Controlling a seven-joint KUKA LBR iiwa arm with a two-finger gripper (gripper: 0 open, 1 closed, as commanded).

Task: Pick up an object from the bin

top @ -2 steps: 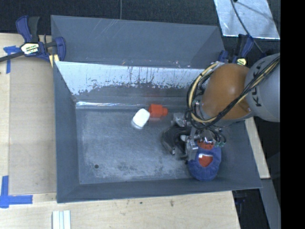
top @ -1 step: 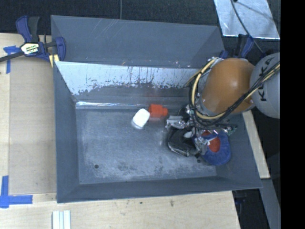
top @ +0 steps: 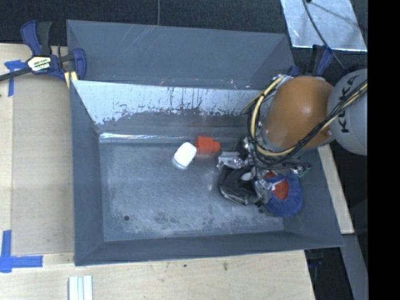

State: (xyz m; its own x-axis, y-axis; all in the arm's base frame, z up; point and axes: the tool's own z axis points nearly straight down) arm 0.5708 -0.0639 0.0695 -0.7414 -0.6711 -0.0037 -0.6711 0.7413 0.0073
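My gripper (top: pixel 247 165) is low in the right part of the bin, just under the arm's wrist. Directly below it lies a black flat object (top: pixel 234 187), touching or almost touching it. To the right of that sits a blue rounded thing (top: pixel 289 202) with a red patch on top, partly hidden by the gripper. Left of the gripper, near the back wall, an orange-red block (top: pixel 207 145) rests beside a white stubby cylinder (top: pixel 184 155).
The arm with its orange dome and cables covers the bin's right back corner. The bin's right wall stands close behind the blue thing. Bare floor stretches across the left and front of the bin.
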